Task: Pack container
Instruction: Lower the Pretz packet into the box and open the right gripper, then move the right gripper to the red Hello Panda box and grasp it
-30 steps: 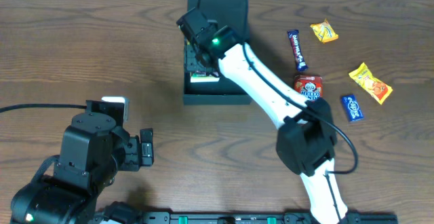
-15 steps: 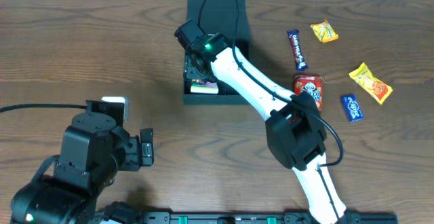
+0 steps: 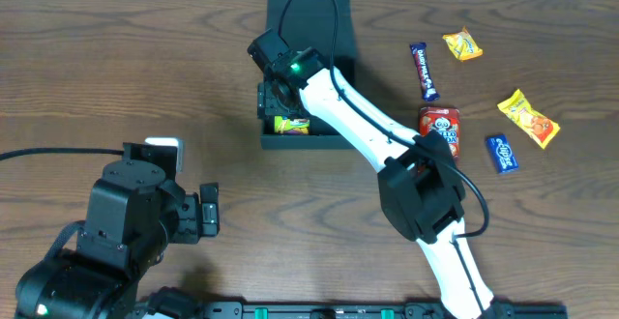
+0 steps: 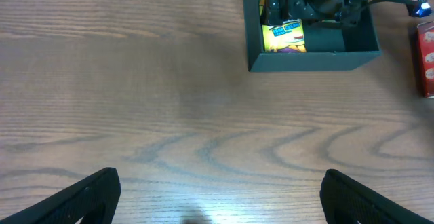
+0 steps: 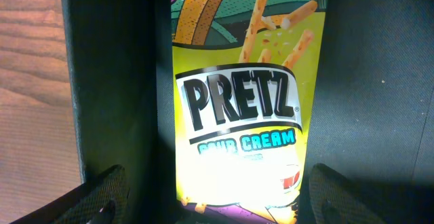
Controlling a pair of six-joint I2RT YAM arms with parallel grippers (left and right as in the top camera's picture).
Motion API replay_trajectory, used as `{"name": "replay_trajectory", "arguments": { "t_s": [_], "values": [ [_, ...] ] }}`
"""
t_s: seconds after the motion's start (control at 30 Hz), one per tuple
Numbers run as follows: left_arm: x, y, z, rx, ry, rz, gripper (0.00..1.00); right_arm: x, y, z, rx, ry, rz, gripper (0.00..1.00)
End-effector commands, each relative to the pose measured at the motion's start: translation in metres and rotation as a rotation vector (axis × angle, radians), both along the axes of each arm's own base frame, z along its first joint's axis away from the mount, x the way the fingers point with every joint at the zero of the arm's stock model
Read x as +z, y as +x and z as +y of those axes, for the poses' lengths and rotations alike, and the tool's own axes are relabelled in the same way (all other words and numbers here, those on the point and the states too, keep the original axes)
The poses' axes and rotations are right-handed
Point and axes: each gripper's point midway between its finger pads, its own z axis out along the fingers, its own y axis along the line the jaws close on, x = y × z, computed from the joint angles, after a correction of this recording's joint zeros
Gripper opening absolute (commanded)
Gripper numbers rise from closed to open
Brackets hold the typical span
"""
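Right wrist: right end effector wide apart, empty, over Pretz packet inside container.

We find the Pretz packet lime-yellow with black and teal lettering, the container matte teal-black, the bench brown wood grain, a snack box red.

The right gripper hangs over the left side of the open container, just above a yellow packet lying inside, while loose snacks lie on the wooden table to the right.
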Motion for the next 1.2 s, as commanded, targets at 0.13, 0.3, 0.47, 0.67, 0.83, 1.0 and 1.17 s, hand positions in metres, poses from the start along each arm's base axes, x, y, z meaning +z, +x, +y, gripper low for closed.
{"name": "replay_trajectory", "arguments": {
  "t_s": [0.13, 0.3, 0.47, 0.67, 0.83, 1.0, 1.17],
  "values": [
    [0.005, 0.0, 0.001, -0.014, 0.008, -0.016, 0.95, 0.058, 0.017, -0.022, 0.046, 0.039, -0.096, 0.82],
    [0.005, 0.0, 0.001, -0.014, 0.009, -0.015, 0.95, 0.086, 0.031, -0.046, 0.074, 0.037, -0.157, 0.79],
    [0.005, 0.0, 0.001, -0.014, 0.008, -0.016, 0.95, 0.082, 0.038, -0.082, 0.074, -0.014, -0.123, 0.76],
    [0.005, 0.0, 0.001, -0.014, 0.008, -0.016, 0.95, 0.08, 0.043, -0.137, 0.066, -0.077, -0.068, 0.77],
    [0.005, 0.0, 0.001, -0.014, 0.008, -0.016, 0.95, 0.093, 0.042, -0.189, -0.007, -0.098, -0.034, 0.86],
    [0.005, 0.0, 0.001, -0.014, 0.008, -0.016, 0.95, 0.113, 0.031, -0.244, -0.039, -0.122, -0.005, 0.91],
    [0.005, 0.0, 0.001, -0.014, 0.008, -0.016, 0.95, 0.139, 0.014, -0.285, -0.056, -0.142, -0.005, 0.96]
  ]
}}
